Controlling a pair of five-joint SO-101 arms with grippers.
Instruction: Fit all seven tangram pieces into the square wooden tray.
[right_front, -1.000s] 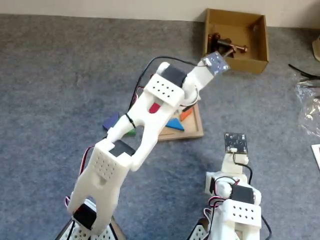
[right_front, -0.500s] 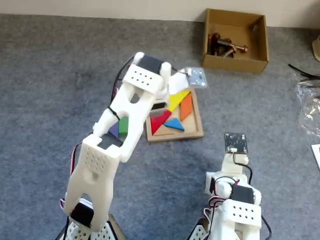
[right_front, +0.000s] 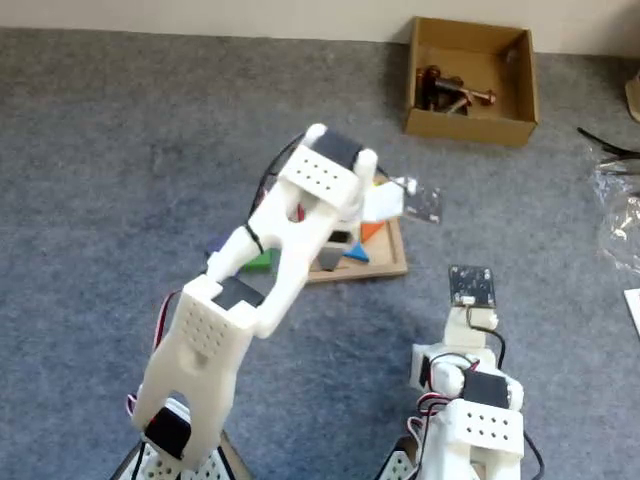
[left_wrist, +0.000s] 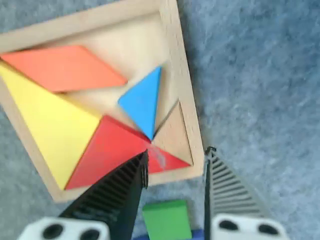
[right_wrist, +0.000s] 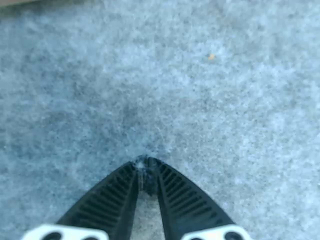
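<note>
While the left claw (left_wrist: 177, 152) hangs parted and empty over the tray (left_wrist: 185, 100), the green piece (left_wrist: 166, 219), just outside on the tabletop (left_wrist: 255, 75), is best gripped squarely; the right claw (right_wrist: 145, 162) is closed.

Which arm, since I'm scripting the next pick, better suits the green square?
Left: left gripper hovers open by the wooden tray, green square beside it; right gripper sits shut over carpet.

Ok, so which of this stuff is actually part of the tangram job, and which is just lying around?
Job: wooden tray; in it, orange parallelogram, yellow triangle, red triangle, blue triangle; green piece outside on the carpet.
Lying about: cardboard box of metal parts; plastic bag.
</note>
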